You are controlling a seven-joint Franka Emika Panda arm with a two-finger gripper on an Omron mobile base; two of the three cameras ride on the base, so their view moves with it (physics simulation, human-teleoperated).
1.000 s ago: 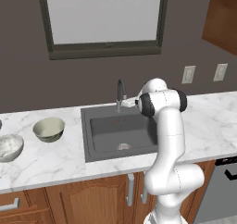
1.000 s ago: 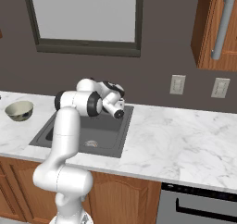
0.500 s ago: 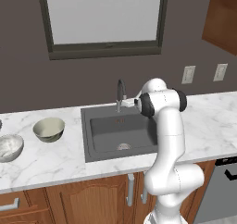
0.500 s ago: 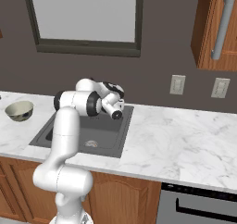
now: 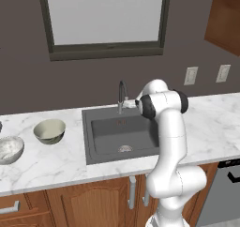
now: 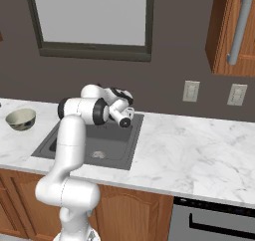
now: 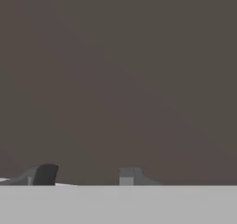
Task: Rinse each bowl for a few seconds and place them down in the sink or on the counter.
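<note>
Over the last second the fingers had parted slightly, standing apart on nothing and facing the dark wall beside the faucet. That suggested a tap-handle touch just ended, with no bowl rinsed yet. Both bowls sat well off to the fingers' left on the worktop: the olive-beige bowl nearer, the marbled bowl beyond. The sink lay open below, free room leftward.

No lettering, label, brand mark or number can be read anywhere in this kitchen: the wall plates, cabinet fronts, window frame and appliance panel are all blank, and the robot's white body carries no legible marking.
</note>
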